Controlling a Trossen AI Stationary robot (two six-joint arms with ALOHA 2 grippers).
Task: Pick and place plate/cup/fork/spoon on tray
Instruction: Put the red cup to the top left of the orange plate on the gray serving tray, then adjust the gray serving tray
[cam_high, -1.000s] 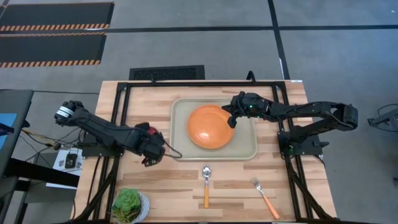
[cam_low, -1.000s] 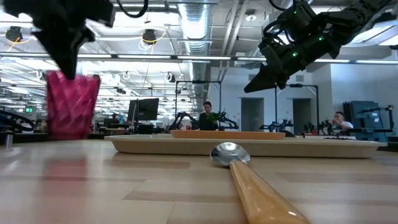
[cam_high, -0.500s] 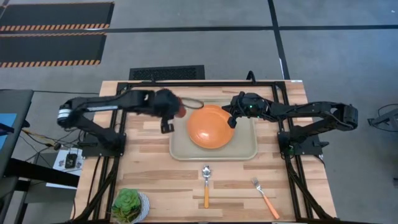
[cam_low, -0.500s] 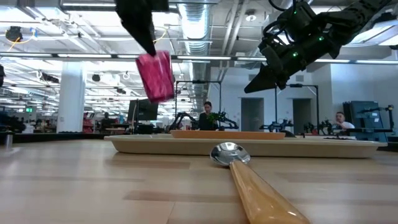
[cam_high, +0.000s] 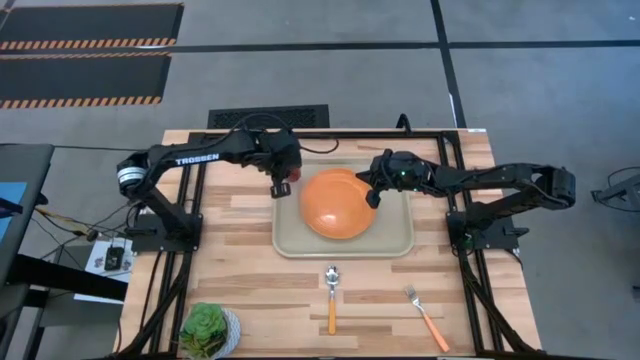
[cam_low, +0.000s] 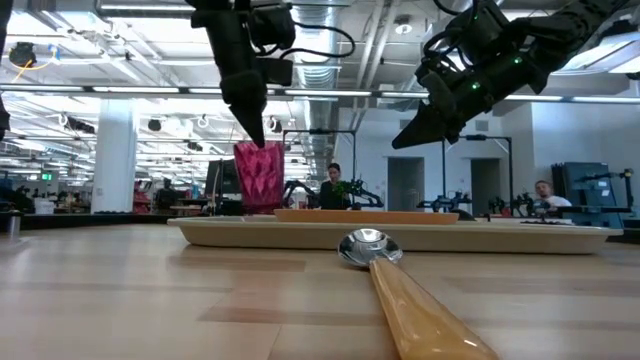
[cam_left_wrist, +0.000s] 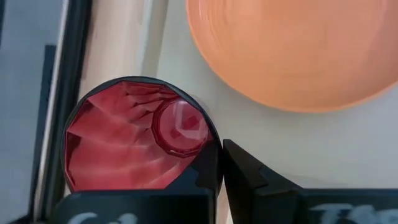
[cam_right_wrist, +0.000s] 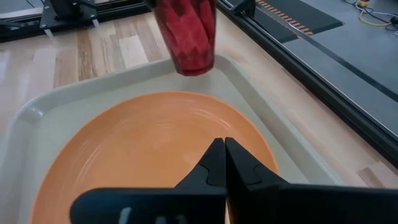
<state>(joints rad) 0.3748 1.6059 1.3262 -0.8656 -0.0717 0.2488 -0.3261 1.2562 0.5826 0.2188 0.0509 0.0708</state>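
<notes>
Left pincer (cam_high: 281, 187): clamped on the cup (cam_low: 259, 176) — held above the tray (cam_high: 290, 235) at its rim.
Right pincer (cam_high: 371, 197): fingers together, over the plate (cam_high: 338, 205).
Plate: lies in the tray.
Spoon (cam_high: 331, 298), fork (cam_high: 427, 317): on the counter (cam_high: 240, 280) — apart.

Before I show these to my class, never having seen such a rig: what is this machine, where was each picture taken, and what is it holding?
Two robot arms work at a wooden table. One camera looks straight down, one sits at table height, and one rides on each wrist. The left gripper holds the cup by its rim, over the tray's edge; whether it touches the tray is unclear. The right gripper, shut and empty, hovers over the plate, which lies on the tray. The spoon and fork lie on the table nearer the front, beside a bowl of leaves.
</notes>
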